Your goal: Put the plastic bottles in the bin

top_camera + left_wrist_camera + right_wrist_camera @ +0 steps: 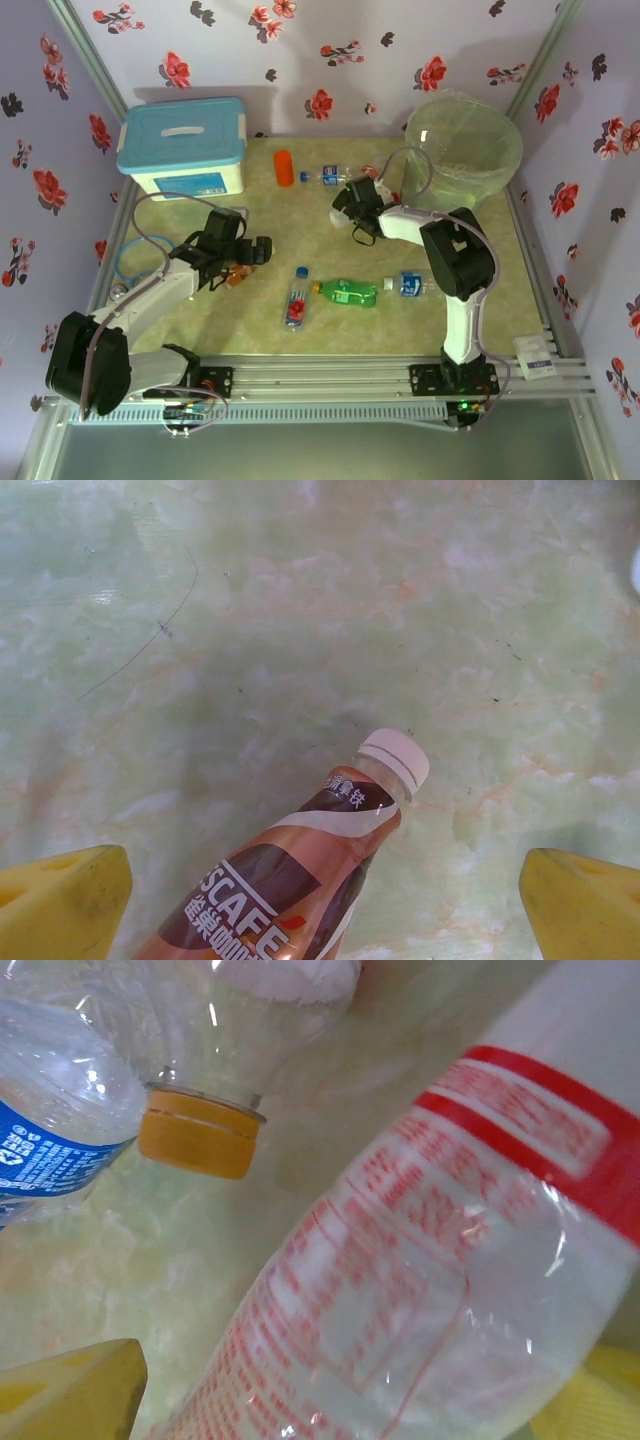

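Beneath left end effector [325,905], cropped brown bottle [285,885]

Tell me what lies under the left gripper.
A brown bottle with a white cap lies on the table between the fingers of the open left gripper. From above, the gripper covers most of it; its base is outside the wrist view.

Floral walls [230,50], seemingly marbled green tabletop [300,215]
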`<state>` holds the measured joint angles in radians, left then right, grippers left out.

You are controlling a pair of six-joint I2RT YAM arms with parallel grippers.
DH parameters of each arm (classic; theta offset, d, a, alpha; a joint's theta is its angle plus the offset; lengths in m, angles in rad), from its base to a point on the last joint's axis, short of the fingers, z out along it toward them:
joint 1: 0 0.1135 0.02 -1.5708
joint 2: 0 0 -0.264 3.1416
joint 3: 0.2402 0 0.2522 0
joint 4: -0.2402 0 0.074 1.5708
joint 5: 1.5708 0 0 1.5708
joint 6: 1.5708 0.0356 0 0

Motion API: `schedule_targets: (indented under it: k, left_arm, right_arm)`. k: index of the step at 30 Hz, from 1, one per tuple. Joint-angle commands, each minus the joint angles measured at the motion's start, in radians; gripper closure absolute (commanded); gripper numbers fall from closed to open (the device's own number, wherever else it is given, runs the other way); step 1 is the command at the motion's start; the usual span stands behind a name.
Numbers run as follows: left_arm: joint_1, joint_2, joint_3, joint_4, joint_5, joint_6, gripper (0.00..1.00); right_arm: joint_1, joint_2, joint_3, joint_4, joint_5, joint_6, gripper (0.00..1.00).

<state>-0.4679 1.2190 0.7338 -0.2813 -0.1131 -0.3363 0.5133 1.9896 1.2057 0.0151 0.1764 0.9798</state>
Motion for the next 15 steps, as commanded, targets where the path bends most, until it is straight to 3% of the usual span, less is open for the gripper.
schedule_targets:
  k: [1,11,15]
  left_arm:
    - [0.009,-0.016,-0.005,0.0,-0.02,0.011,0.0]
    - [0.009,-0.001,0.001,0.007,-0.02,0.005,0.0]
    - [0.009,-0.005,0.003,0.0,-0.02,0.008,0.0]
  right_arm:
    - [-0.003,0.024,-0.011,0.023,-0.003,0.012,0.07]
    - [0.008,-0.033,-0.08,0.098,-0.011,-0.062,0.3]
    - [0.009,-0.047,-0.093,0.093,-0.016,-0.085,0.35]
